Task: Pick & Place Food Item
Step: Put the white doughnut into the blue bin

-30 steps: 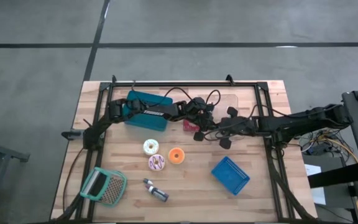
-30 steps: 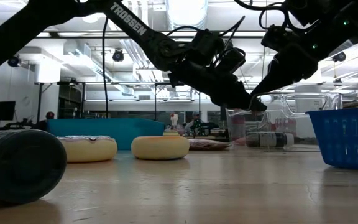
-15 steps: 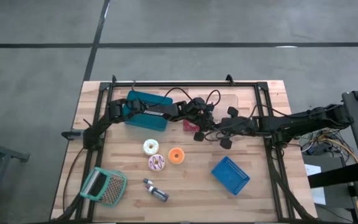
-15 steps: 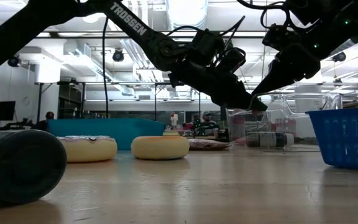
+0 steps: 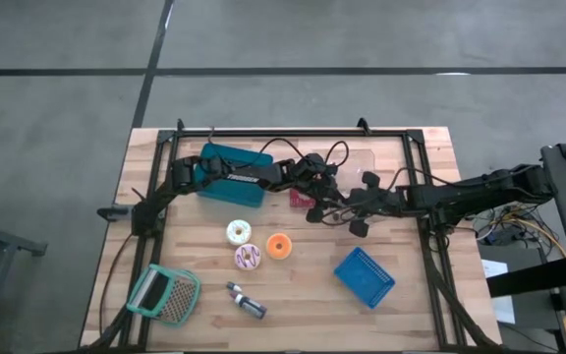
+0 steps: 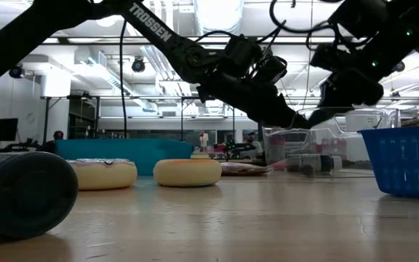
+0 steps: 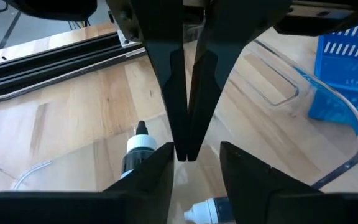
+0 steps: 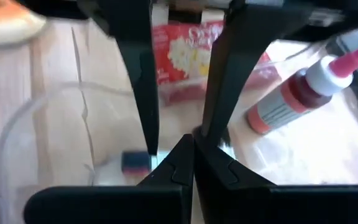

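lying flat on pale plank table, ribbed blue basket.

On the wooden tabletop, a blue basket sits near the front right, and a teal box lies toward the back left. A green-framed grater-like tool rests at the front left corner, with a small dark bottle lying beside it.

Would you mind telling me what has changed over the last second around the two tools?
The left tool has opened a gap between its fingers. The right tool has closed fully, and its arm has turned in the low view. The donuts, blue basket and teal box stayed put.
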`<state>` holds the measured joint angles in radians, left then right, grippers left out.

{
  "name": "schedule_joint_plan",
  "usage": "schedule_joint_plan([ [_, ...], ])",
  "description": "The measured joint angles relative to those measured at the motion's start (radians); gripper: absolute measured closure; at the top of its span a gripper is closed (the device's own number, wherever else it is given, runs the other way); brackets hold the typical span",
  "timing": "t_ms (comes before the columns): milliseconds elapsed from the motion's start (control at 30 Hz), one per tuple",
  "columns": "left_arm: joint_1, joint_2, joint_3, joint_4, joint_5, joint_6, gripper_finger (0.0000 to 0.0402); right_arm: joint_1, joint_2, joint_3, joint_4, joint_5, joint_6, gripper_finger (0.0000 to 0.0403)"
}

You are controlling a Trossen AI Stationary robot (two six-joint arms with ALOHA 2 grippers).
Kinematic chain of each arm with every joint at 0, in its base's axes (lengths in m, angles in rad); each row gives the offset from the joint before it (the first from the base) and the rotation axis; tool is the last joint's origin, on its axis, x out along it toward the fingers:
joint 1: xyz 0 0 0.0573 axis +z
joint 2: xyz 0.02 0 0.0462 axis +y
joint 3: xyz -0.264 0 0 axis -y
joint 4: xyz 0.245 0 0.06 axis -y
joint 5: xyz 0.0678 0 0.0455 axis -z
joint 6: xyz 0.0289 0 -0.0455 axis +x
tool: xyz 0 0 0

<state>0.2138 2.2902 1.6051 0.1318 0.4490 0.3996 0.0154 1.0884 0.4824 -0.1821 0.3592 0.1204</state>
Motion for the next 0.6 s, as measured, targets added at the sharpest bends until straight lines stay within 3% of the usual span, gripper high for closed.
schedule_joint_plan([
  [333,0.001,-0.02,-0.002,-0.006,-0.015,0.009,0.0264,0.001,-0.024,0.0,0.004,0.057,0.007,0.0396],
  [600,0.001,-0.077,-0.005,0.009,-0.056,0.024,0.0264,0.037,-0.131,0.0,0.007,0.17,-0.033,0.0395],
])
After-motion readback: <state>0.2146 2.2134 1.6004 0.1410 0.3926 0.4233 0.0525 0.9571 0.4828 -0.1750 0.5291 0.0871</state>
